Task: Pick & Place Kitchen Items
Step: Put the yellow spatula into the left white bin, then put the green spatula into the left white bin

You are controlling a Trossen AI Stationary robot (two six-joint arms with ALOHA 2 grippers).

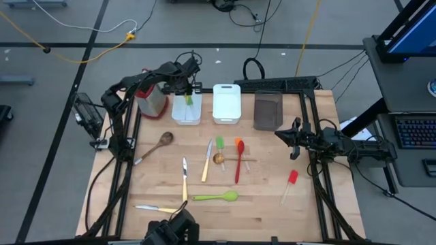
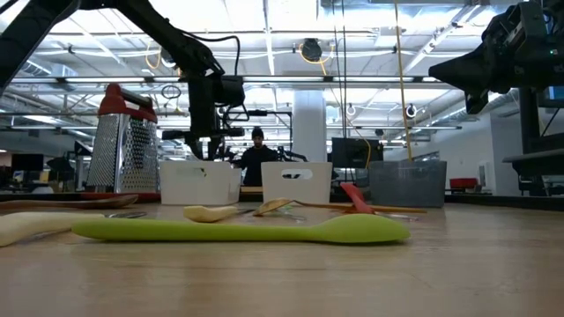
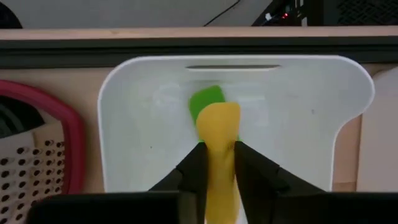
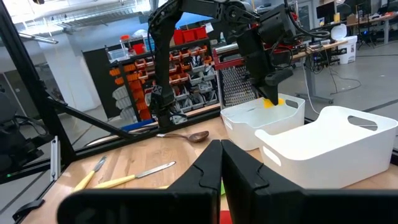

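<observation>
Left wrist view: left gripper jaws pinch a smooth yellow spatula over the glossy white bin; right jaws closed.

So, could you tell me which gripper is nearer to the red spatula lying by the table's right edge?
The right. The right gripper hovers high above the table, beyond the red spatula, while the left gripper hangs over the far white bin, holding a yellow spatula.

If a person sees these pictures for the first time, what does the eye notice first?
First, the left gripper above the leftmost white bin at the table's far edge, with a yellow spatula between its fingers and a green utensil already in the bin. Next, the utensils scattered over the wooden table, above all the long green spoon near the front.
</observation>
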